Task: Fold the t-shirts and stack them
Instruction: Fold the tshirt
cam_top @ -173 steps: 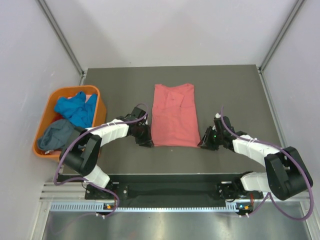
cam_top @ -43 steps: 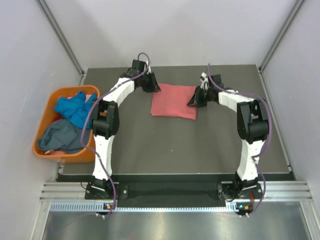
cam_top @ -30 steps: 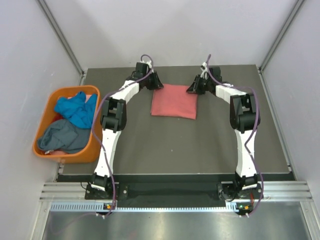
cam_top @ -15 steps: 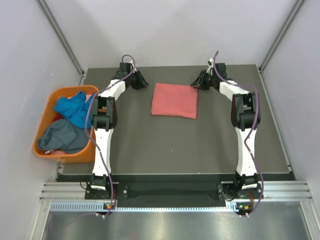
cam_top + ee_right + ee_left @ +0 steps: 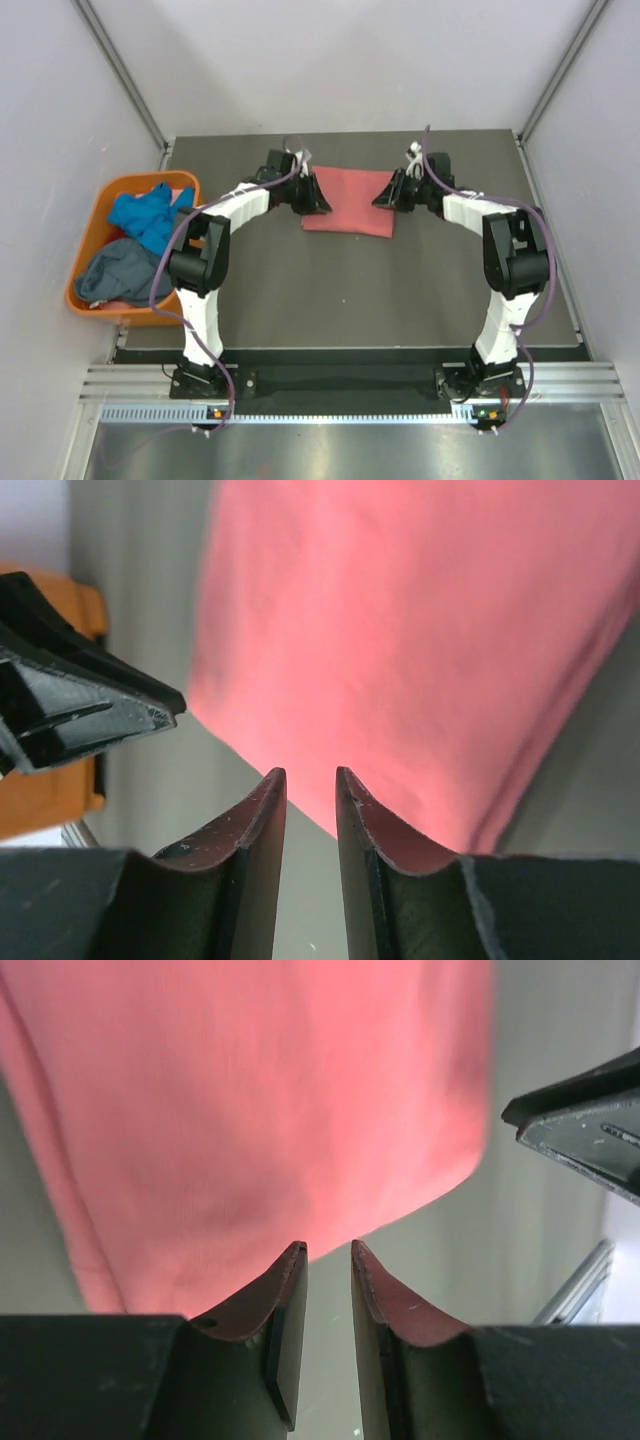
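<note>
Top view: salmon-pink t-shirt (image 5: 350, 205) lies folded into a flat rectangle on the far-centre part of the dark tabletop (image 5: 350, 300). Left gripper (image 5: 322, 205) sits at its left edge and right gripper (image 5: 380, 200) at its right edge, both arms stretched far fwd. An orange tub (image 5: 88, 232) stands off the tabletop's left side. It holds the bright blue t-shirt (image 5: 150, 218) and the slate grey-blue t-shirt (image 5: 118, 272), both crumpled, w/ blue on the far side.

Left wrist: gripper fingers are narrow, a thin slit w/ nothing between them, tips just at the pink cloth's edge. The other gripper shows at right.

Right wrist: same here, a narrow slit holding nothing, tips by the shirt's edge. Left gripper and a bit of the tub show at left.
</note>
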You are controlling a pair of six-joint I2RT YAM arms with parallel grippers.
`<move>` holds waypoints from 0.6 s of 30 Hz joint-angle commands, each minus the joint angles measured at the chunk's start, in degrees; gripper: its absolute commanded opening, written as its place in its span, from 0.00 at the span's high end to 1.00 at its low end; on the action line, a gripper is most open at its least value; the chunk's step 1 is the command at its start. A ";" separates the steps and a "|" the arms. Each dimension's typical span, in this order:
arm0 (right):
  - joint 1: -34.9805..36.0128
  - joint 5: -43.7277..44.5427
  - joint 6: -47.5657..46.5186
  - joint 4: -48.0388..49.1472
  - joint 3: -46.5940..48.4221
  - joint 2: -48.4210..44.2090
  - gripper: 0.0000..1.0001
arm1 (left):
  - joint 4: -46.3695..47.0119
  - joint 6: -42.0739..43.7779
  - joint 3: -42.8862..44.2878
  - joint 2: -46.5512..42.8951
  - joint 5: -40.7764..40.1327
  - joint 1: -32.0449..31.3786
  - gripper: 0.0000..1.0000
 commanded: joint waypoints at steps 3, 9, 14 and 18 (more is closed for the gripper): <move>-0.01 2.09 -2.61 1.87 -5.51 3.27 0.74 | -2.09 3.11 -6.61 1.06 -6.40 -0.11 0.71; -0.63 7.90 -6.57 -1.56 -6.84 3.89 0.75 | -7.72 4.35 -7.05 0.72 -17.49 -0.11 0.72; -0.63 6.58 -8.06 -5.33 -6.93 -4.19 0.71 | -17.11 5.31 0.84 -3.06 -16.80 -0.55 0.72; -0.71 11.32 -10.17 -11.03 -2.81 -5.79 0.62 | -26.07 8.47 7.44 -7.36 -11.10 -0.81 0.70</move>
